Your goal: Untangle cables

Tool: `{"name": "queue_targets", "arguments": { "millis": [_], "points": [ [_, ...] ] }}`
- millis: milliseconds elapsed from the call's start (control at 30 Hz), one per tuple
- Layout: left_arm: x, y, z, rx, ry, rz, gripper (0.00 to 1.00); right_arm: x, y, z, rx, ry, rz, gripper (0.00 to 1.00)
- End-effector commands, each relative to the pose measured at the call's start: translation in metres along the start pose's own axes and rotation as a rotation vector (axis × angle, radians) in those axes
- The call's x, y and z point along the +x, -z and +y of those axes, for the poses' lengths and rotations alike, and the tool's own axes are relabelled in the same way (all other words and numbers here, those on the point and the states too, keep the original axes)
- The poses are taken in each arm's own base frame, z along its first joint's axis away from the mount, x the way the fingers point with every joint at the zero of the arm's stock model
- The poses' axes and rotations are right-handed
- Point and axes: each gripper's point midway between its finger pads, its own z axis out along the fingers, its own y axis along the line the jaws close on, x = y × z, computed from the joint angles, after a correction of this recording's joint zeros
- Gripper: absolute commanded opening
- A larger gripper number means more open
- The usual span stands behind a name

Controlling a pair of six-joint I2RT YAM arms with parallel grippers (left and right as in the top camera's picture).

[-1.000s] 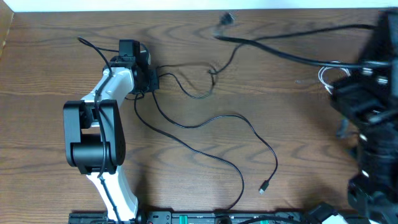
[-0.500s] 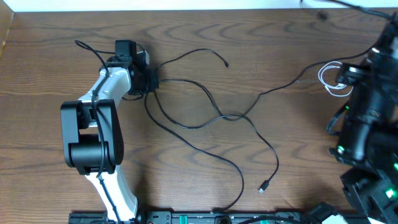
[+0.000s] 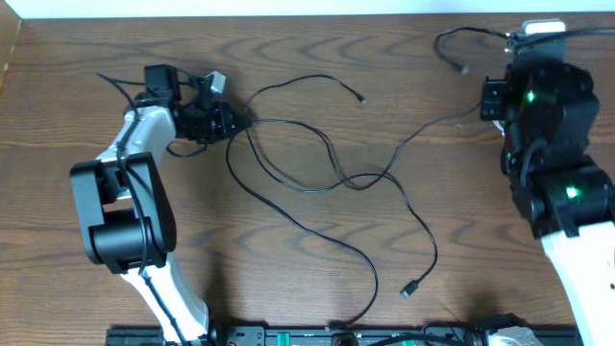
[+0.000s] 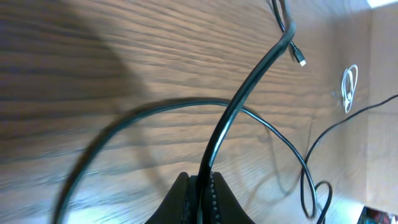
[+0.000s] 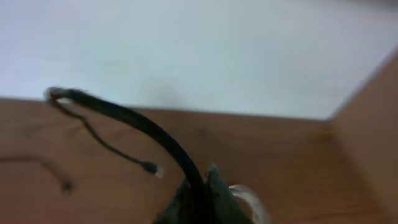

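Observation:
Two thin black cables (image 3: 317,187) cross in loose loops at the table's middle. One plug (image 3: 361,98) lies far of centre, another plug (image 3: 409,288) near the front. My left gripper (image 3: 233,122) is shut on a black cable (image 4: 249,87), which rises from between its jaws (image 4: 199,182). My right gripper (image 5: 202,180) is shut on another black cable (image 5: 143,124), whose free end (image 3: 464,67) loops by the far edge. The right arm (image 3: 543,106) hides that gripper in the overhead view. A coiled white cable (image 4: 349,87) lies at the far right, blurred beside the right fingers (image 5: 245,196).
The table's far edge (image 3: 288,16) meets a white wall. A dark rail (image 3: 288,336) runs along the front edge, where one black cable leaves the table. The left arm's bulky body (image 3: 120,211) stands over the left side.
My right arm has swung down and to the left at the far right, carrying its black cable. The left gripper has risen slightly, and the loops in the middle have spread.

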Motion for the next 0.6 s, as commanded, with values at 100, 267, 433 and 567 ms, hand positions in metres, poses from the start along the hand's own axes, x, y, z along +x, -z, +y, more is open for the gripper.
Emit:
{"name": "queue_targets", "arguments": {
  "millis": [100,267,433,567],
  "points": [
    [-0.004,0.028,0.026,0.004,0.082,-0.037,0.08,0.054,-0.040,0.045,-0.315,-0.181,0.220,0.01],
    [-0.003,0.034,0.036,-0.019,0.112,-0.044,0.08,0.093,-0.061,0.068,-0.400,-0.189,0.359,0.01],
    [-0.002,0.032,0.036,-0.033,0.120,-0.036,0.08,0.137,-0.076,0.115,-0.631,-0.243,0.512,0.01],
    [-0.002,0.032,0.036,-0.033,0.120,-0.036,0.08,0.172,-0.092,0.124,-0.642,-0.259,0.613,0.01]
  ]
}}
